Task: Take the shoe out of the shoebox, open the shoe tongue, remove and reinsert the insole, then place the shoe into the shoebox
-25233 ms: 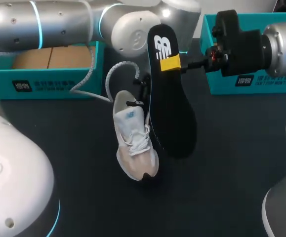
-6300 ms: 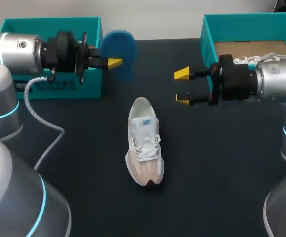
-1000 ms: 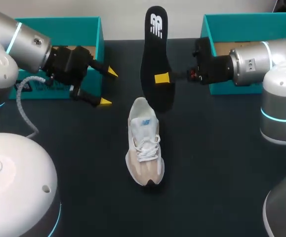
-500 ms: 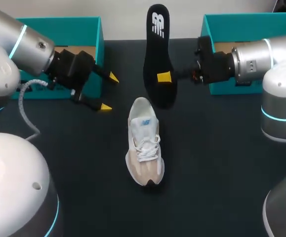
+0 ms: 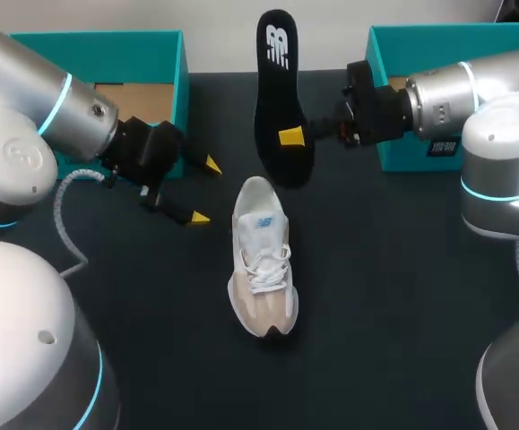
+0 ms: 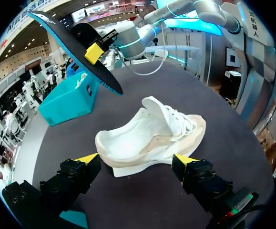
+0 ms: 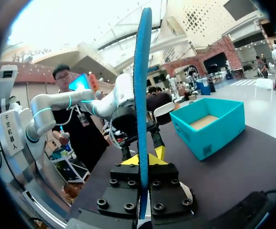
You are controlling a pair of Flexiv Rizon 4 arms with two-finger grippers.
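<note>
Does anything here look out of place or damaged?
Only the insole is out of the shoe: the right gripper holds it in the air near the heel. The shoe stands on the table. No damage shows.

Shoe (image 5: 261,260) white cloth; insole (image 5: 278,90) matt black; table (image 5: 402,296) matt dark.

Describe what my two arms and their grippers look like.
Both the left arm and right arm are rounded silver-grey tubes with glowing cyan rings at the joints. A grey ribbed cable loops off the left arm. The left gripper and right gripper have black bodies and bright yellow fingertips.
</note>
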